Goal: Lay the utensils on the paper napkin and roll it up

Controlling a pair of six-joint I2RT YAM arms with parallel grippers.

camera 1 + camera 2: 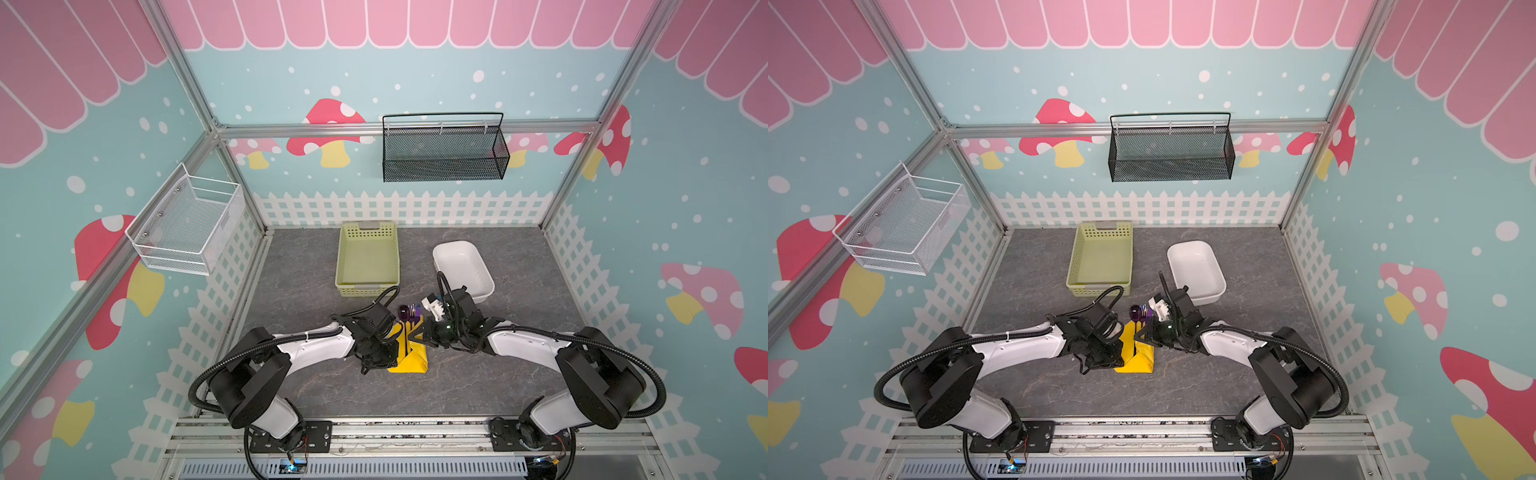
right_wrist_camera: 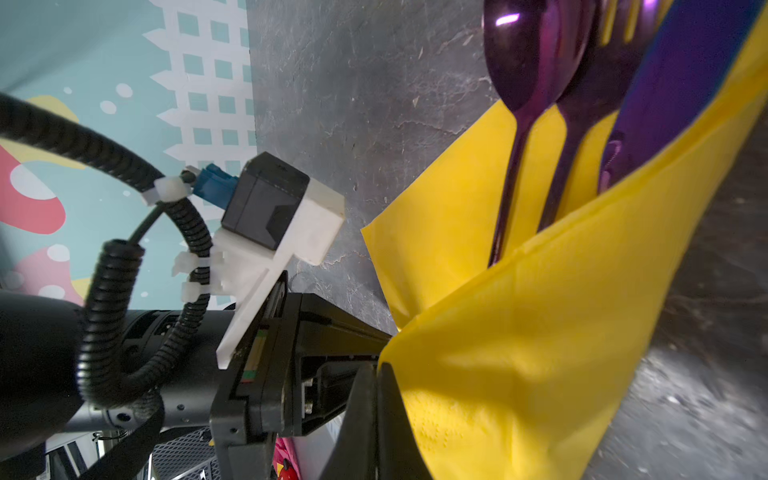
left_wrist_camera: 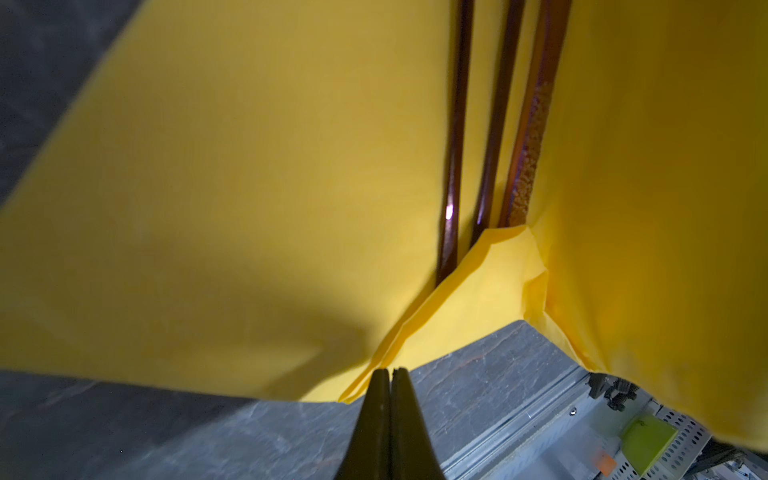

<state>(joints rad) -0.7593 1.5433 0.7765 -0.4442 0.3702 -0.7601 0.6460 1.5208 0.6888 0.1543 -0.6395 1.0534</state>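
Observation:
The yellow paper napkin [image 1: 411, 361] [image 1: 1138, 362] lies mid-table, folded over the utensils [image 1: 409, 311] [image 1: 1139, 311], whose purple heads stick out at its far end. The right wrist view shows the spoon [image 2: 519, 62], the fork [image 2: 598, 91] and a purple-blue piece [image 2: 685, 83] in the napkin [image 2: 540, 353]. My right gripper [image 1: 422, 336] [image 2: 379, 365] is shut on a raised flap of it. My left gripper [image 1: 392, 357] [image 3: 390, 371] is shut, its tips at the napkin's [image 3: 249, 187] folded near edge. Dark handles [image 3: 457, 124] run between the flaps.
Behind the napkin stand a pale green basket [image 1: 368, 259] and a white tub [image 1: 463, 268], the tub close to my right wrist. A black mesh basket [image 1: 444, 149] hangs on the back wall, a white wire basket [image 1: 187, 220] on the left wall.

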